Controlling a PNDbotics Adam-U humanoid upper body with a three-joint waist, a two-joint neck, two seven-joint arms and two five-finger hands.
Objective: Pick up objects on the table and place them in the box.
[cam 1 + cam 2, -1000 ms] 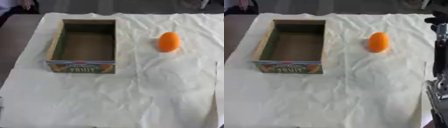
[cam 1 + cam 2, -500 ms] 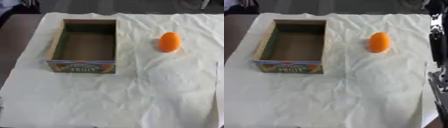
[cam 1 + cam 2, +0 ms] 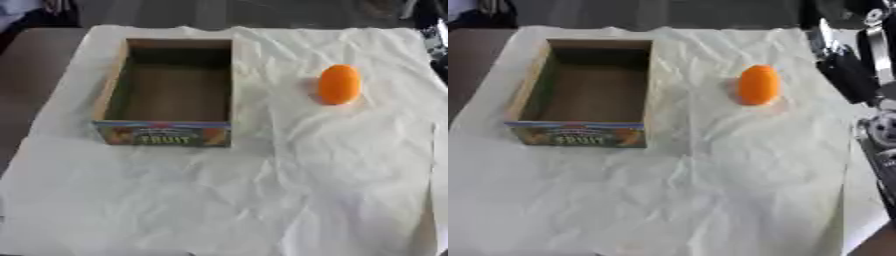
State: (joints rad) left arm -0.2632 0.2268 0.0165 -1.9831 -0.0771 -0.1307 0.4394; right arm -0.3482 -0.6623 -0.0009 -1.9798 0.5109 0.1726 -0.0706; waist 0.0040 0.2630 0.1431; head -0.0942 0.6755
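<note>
As seen from above at this moment, found a white crumpled sheet (image 3: 262, 200) spread over most of the frame. Noted bare dark table (image 3: 35, 75) along the left edge, beyond the sheet.

Located the box (image 3: 112, 82) left of centre, in the upper half of the frame. Found it upright on the sheet, open at the top, long side running away from the camera. Recorded brown walls, a brown floor in plain view, and a coloured printed front panel (image 3: 164, 134) reading "FRUIT" on the near end.

Located the orange object (image 3: 339, 84) right of centre, in the upper half of the frame. Found it round, resting on the sheet. Confirmed it outside the box, well apart from the box's right wall, with wrinkled sheet between the two. Observed nothing touching it.

Noted the right arm (image 3: 846, 72) along the right edge in both eye views, more of it in the right one: a black slanted part in the upper right, silver and black parts below it toward the lower right corner. Found it clear of the orange object, to that object's right. Could not make out the right hand among these parts; cannot tell whether released, clenched or grasping.
</note>
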